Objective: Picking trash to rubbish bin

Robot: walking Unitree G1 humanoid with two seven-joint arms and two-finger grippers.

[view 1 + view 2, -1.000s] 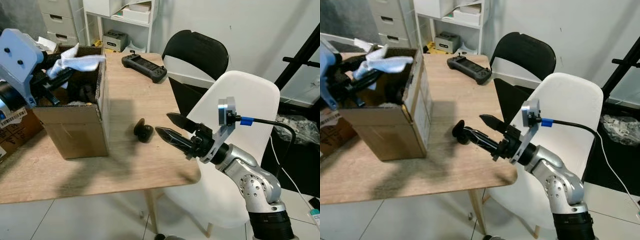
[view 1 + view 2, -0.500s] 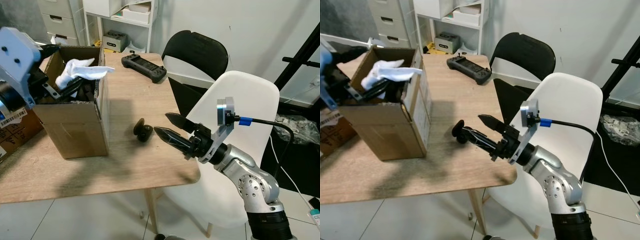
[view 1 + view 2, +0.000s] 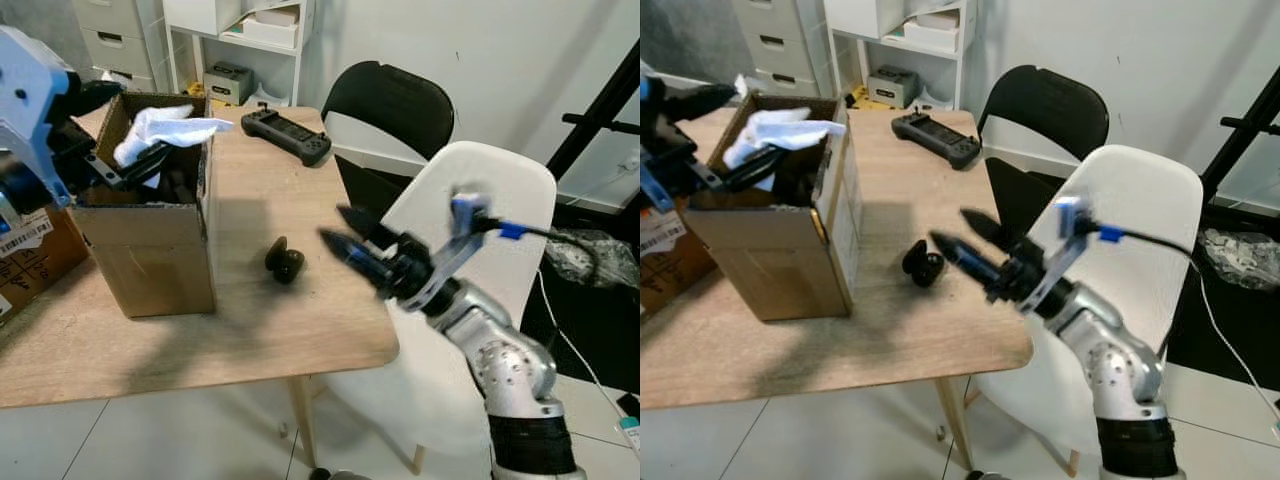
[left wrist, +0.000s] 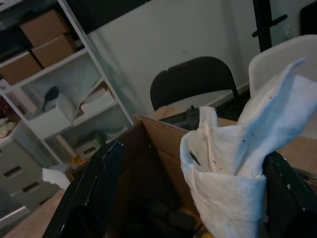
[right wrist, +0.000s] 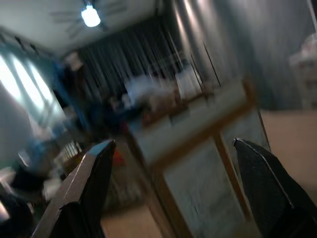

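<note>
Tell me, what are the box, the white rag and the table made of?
The box looks like plain brown cardboard: dull, with folded flaps. The white rag seems to be soft paper or cloth, crumpled and speckled; I can't tell which. The table looks like pale wood, matte with faint grain, perhaps only a wood-look top.

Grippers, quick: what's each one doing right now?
Left gripper: over the cardboard box, white tissue between its spread fingers; grip cannot be told.
Right gripper: open, empty, above the table.
</note>
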